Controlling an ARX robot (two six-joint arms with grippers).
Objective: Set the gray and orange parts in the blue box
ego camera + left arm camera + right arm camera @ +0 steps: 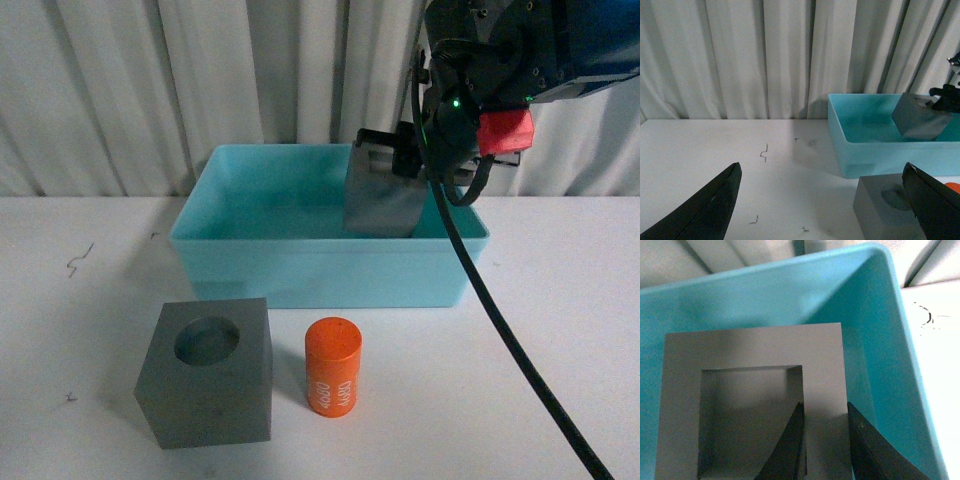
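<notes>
White curtains (150, 90) hang behind a white table (560, 330). At the centre of the front view stands the box (320, 270), open side up.

At the upper right of that frame the right gripper (826, 440) reaches down over the right half of the box. It grips the square-recess cube (385, 200) by one wall. The right wrist view shows one finger (790, 445) inside the recess and the other on the outer face, drawn close with only that wall between them. The cube hangs slightly tilted, its lower part below the rim and inside the box. I cannot tell whether it touches the box floor.

At the lower left of the front view the round-recess cube (210, 375) sits on the table in front of the box, recess up. Just to its right stands the cylinder (332, 367), upright, apart from the cube.

The left gripper (822, 167) shows only in its own wrist view, jaws spread wide over bare table, holding nothing.
</notes>
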